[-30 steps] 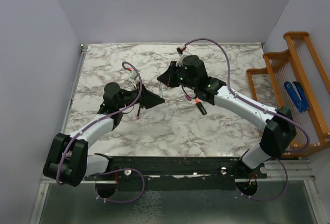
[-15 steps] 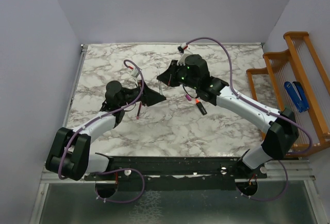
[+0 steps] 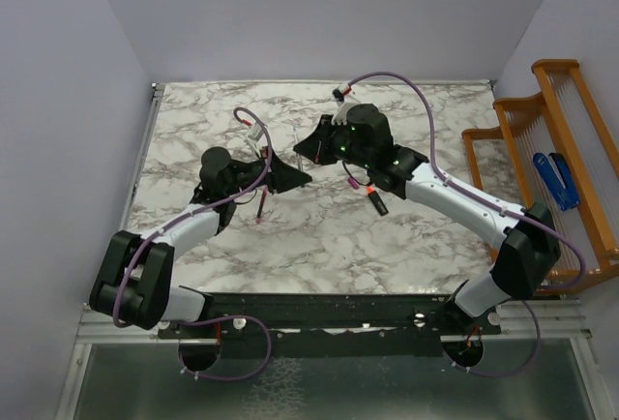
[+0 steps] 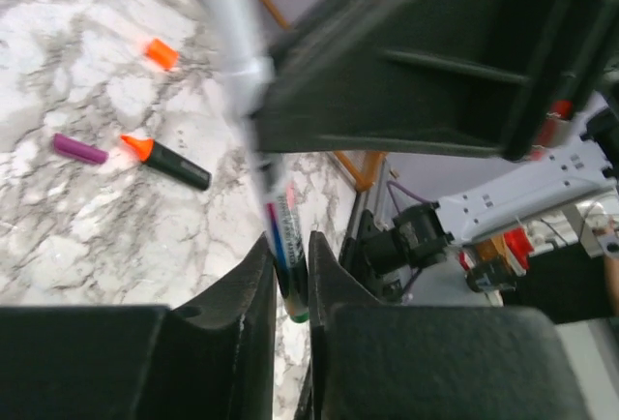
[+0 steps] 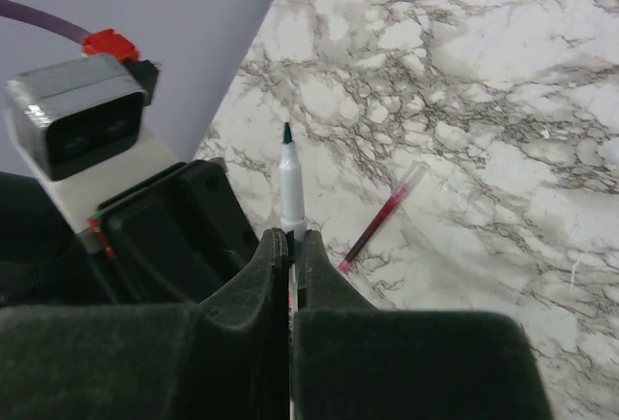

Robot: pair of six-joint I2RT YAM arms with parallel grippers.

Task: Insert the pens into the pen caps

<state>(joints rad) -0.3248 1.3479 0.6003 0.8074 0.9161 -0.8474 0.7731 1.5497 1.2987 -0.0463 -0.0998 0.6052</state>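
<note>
Your right gripper (image 5: 290, 238) is clamped tight on the silver-grey pen (image 5: 291, 183), holding it above the middle of the table (image 3: 193, 110). Your left gripper (image 4: 288, 248) has a finger on each side of that pen's other end, but I can't tell if it's actually squeezing. The red-pink pen (image 5: 382, 215) lies flat just left of centre. The black marker (image 4: 166, 161), magenta cap (image 4: 79, 149) and orange cap (image 4: 162, 52) sit just right of centre.

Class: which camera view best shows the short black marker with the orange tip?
The left wrist view: the short black marker with the orange tip lies whole and unobstructed. The top external view shows it tiny beside the right arm. The right wrist view misses it.
</note>
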